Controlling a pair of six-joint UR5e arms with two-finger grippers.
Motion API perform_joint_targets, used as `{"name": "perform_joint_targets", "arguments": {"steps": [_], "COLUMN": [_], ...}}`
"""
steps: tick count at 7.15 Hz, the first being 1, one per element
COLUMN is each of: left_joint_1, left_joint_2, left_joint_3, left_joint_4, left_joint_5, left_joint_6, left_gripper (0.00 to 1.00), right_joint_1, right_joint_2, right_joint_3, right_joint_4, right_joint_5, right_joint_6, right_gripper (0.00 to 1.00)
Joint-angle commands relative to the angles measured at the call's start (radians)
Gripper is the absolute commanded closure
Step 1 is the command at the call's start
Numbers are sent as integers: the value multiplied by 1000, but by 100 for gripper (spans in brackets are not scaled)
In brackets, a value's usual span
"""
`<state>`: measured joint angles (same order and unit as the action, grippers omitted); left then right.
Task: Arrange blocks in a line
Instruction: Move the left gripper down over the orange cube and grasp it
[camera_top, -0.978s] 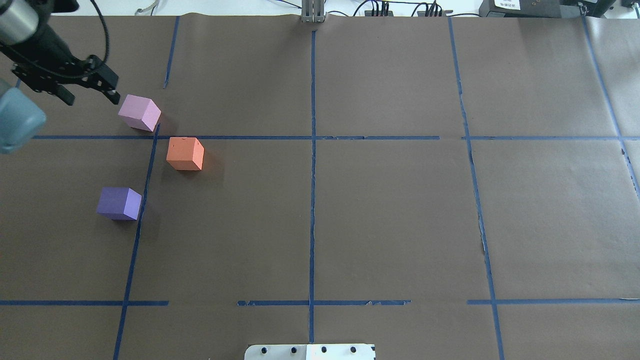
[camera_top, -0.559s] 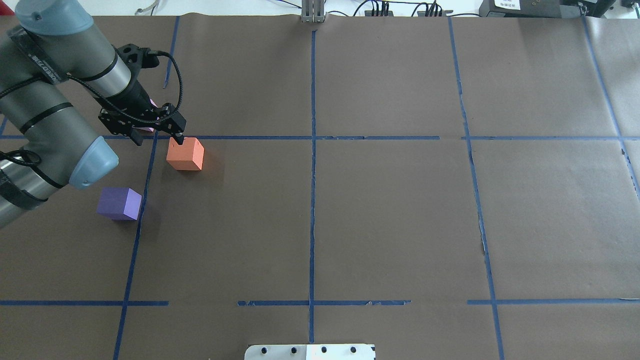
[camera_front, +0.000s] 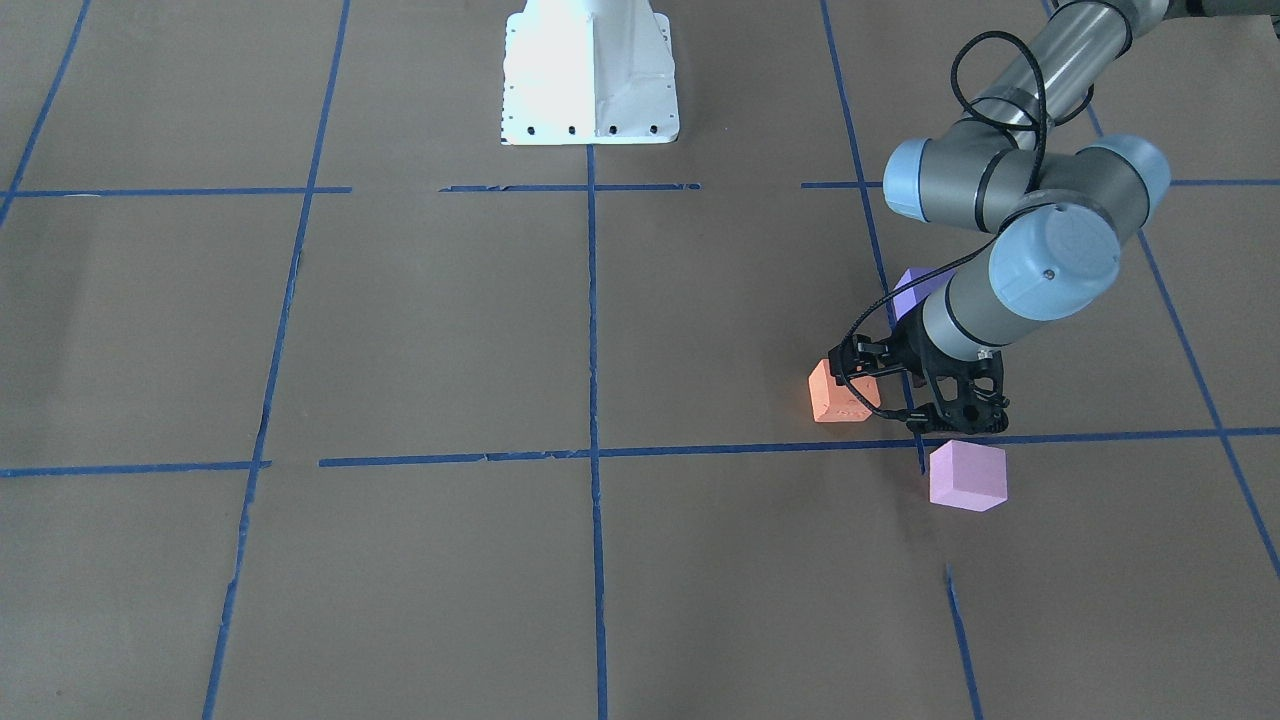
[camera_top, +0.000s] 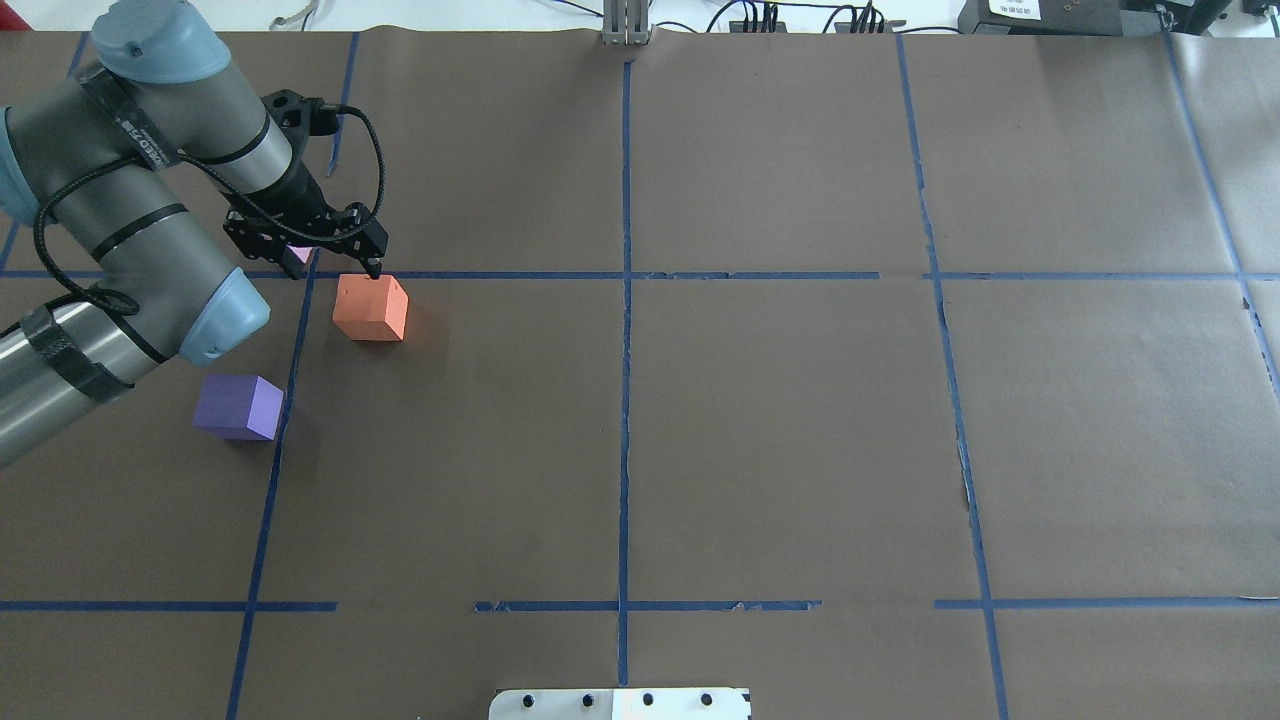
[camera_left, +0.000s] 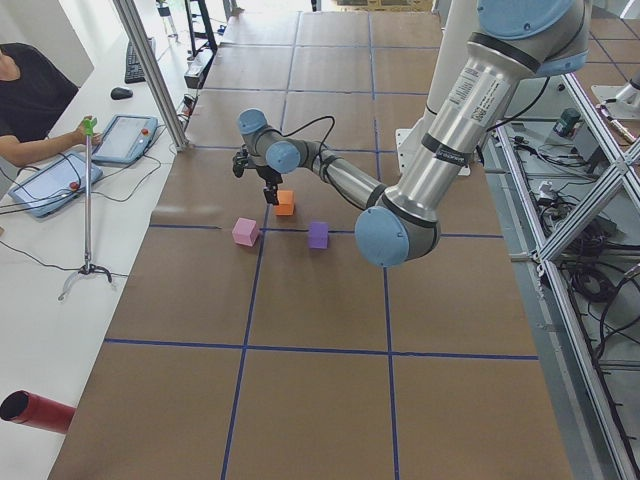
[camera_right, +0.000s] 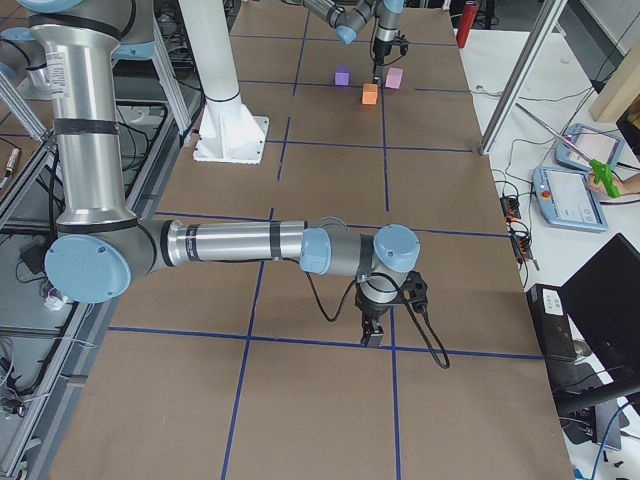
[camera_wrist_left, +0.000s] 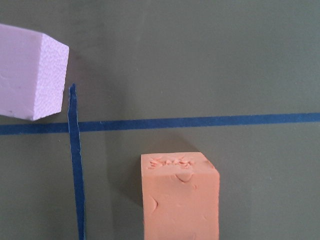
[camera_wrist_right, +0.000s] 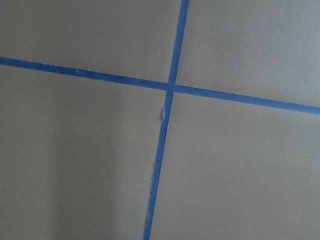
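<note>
Overhead exterior view: left claw (camera_top: 333, 268) is wide and empty; orange block (camera_top: 371, 308) sits at its 5 o'clock, pink block (camera_top: 299, 255) at 11, purple block (camera_top: 238, 407) at 7. Going down, it could knock orange crooked.

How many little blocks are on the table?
3. The orange block sits in the middle, the pink block lies farther from the robot, and the purple block lies nearer the robot. I see no others.
</note>
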<state>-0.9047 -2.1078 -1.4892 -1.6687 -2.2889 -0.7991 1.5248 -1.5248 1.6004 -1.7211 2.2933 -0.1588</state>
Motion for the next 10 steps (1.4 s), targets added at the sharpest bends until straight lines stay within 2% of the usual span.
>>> {"name": "perform_joint_targets", "arguments": {"steps": [1, 10], "left_joint_1": [9, 75], "left_joint_2": [-21, -21], "left_joint_3": [35, 79], "left_joint_4": [-11, -80], "left_joint_5": [5, 58], "left_joint_6": [-12, -81], "left_gripper": [0, 0], "right_joint_1": [0, 0], "right_joint_2": [0, 0], "right_joint_3": [0, 0], "right_joint_4": [0, 0], "right_joint_5": [0, 0], "right_joint_6": [-1, 1], "right_gripper": [0, 0]}}
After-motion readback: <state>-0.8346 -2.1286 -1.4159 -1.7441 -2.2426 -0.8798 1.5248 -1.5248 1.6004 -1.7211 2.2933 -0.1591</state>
